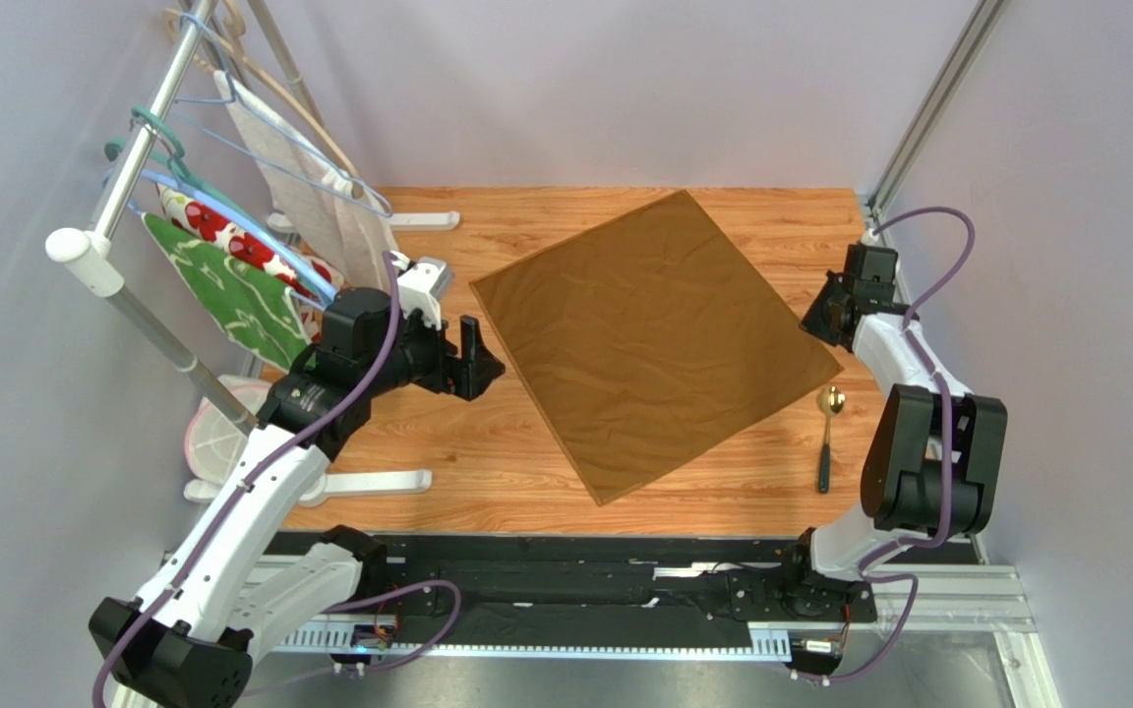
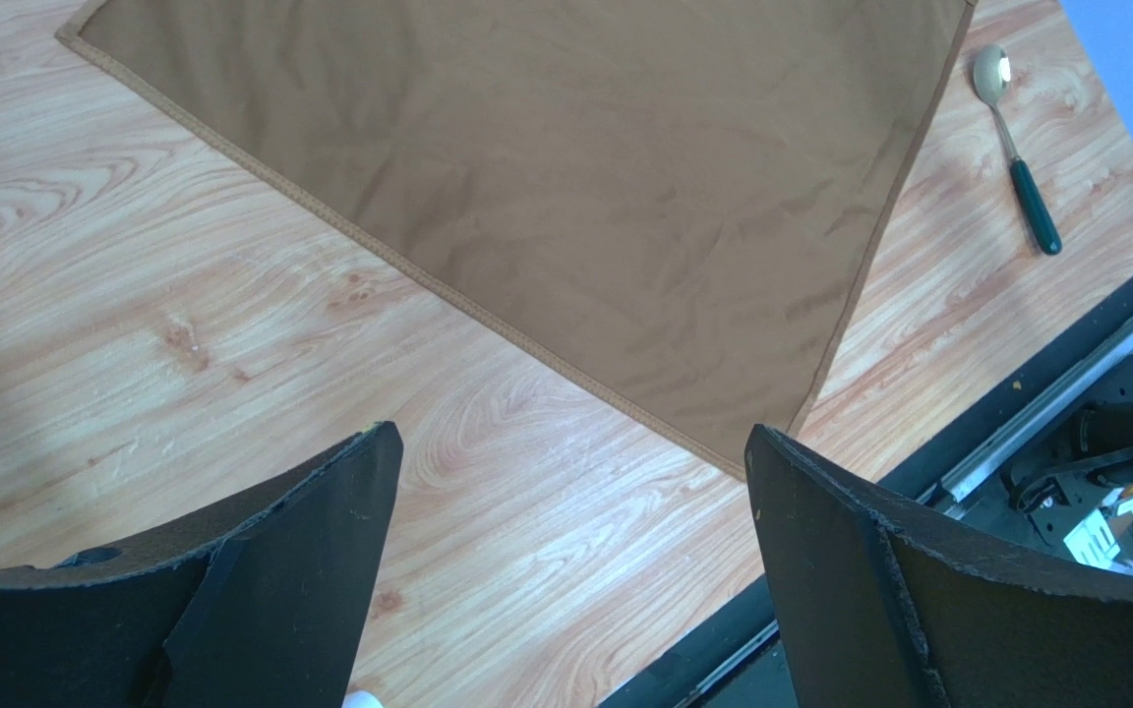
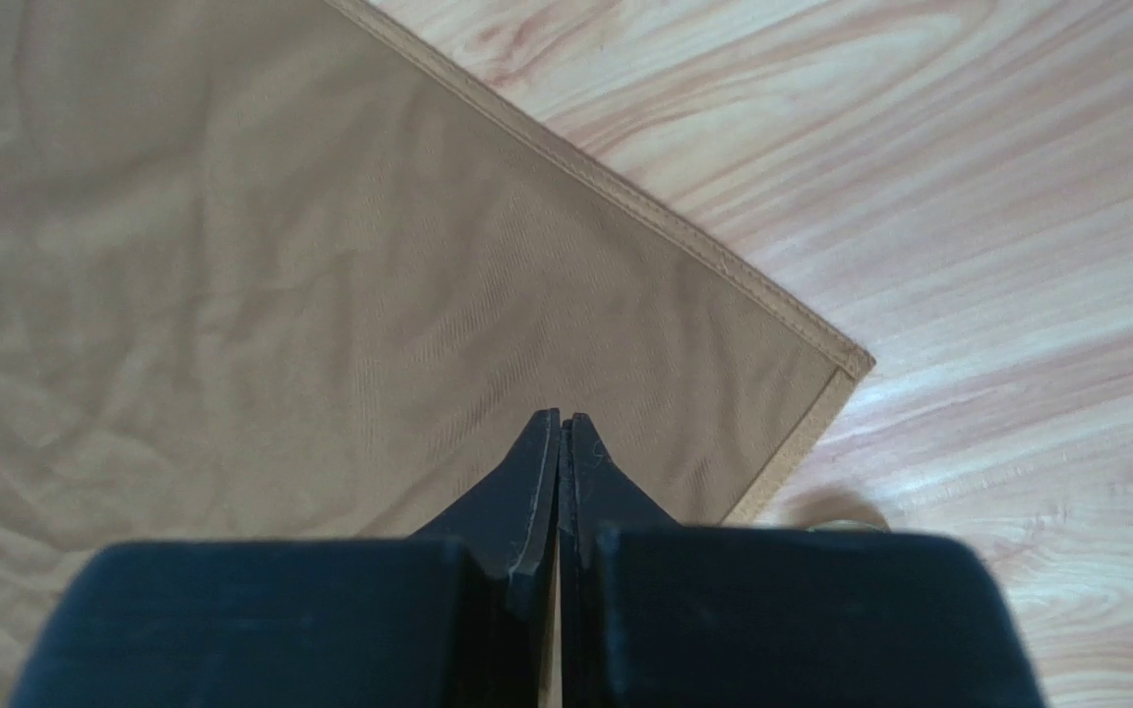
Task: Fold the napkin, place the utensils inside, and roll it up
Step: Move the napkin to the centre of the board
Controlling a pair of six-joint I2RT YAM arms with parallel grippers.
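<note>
The napkin (image 1: 654, 339) lay flat mid-table, the left gripper (image 1: 483, 359) wide open beside its left corner and the right gripper (image 3: 559, 425) closed above its right corner; a clean fold likely needed low corner pinches and an even carry across.

You had one napkin (image 1: 654, 339) and one spoon (image 1: 828, 428) on the single worktop (image 1: 440, 443). You had two claws, the left claw (image 1: 477, 359) and the right claw (image 1: 821, 317). On the one rack (image 1: 78, 248) you could count two patterned cloths, one green cloth (image 1: 225, 288) and one red-flowered cloth (image 1: 218, 221).
</note>
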